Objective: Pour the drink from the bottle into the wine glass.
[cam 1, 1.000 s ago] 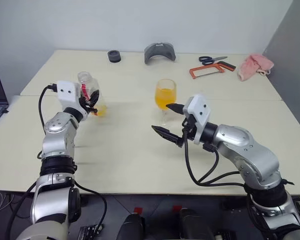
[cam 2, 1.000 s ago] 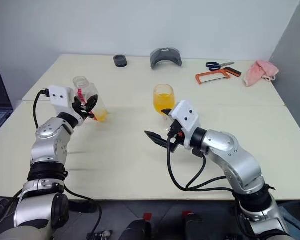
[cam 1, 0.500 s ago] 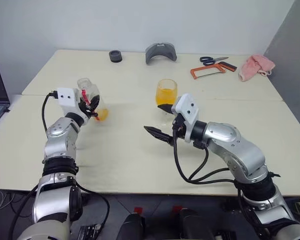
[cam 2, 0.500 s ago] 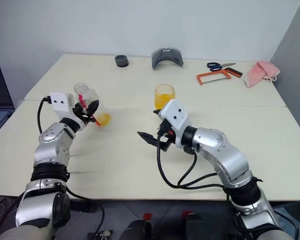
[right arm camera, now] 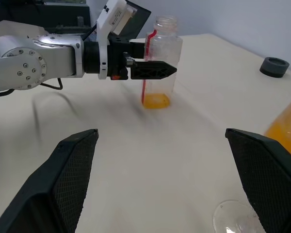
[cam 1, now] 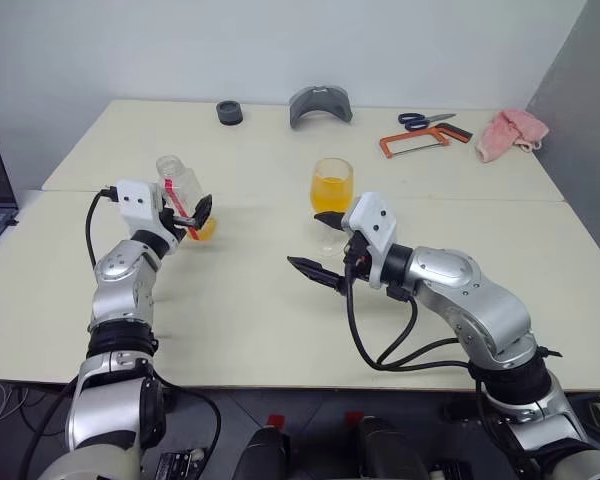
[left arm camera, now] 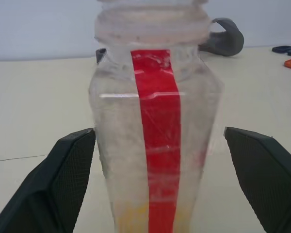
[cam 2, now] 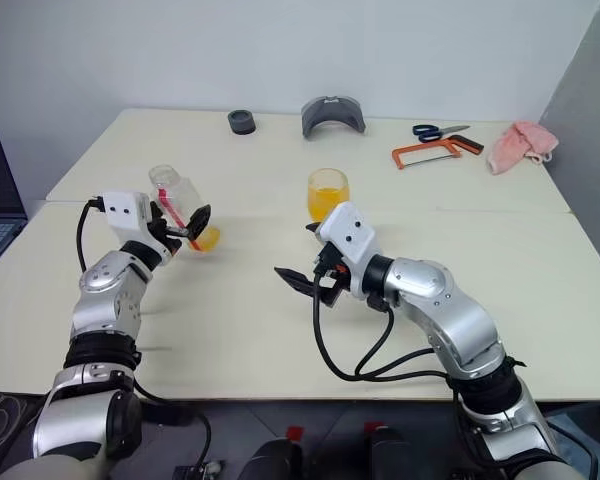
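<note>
Both grippers stand with fingers spread wide and hold nothing. Left gripper (cam 1: 187,213) sits at about nine o'clock on the table (cam 1: 260,310), its fingers on either side of the bottle (cam 1: 183,195) but apart from it; in the left wrist view a gap shows between each black finger (left arm camera: 63,184) and the clear wall. Right gripper (cam 1: 320,245) hovers near the table's centre, pointing toward nine o'clock, with the wine glass (cam 1: 331,190) just behind it at about twelve o'clock from its tips.

Going by size, the pale table comes first, joined from two tops. Next, at two o'clock near the far edge, lie a pink cloth (cam 1: 508,132), an orange-framed hacksaw (cam 1: 425,140) and blue-handled scissors (cam 1: 423,119). A grey curved piece (cam 1: 320,103) rests at twelve o'clock, with a small dark round object (cam 1: 229,112) at eleven.

The wine glass stands upright, its bowl well filled with the orange drink (cam 1: 331,194). The bottle stands upright on the table with no cap, a red stripe down its side and a thin layer of orange at its bottom.
</note>
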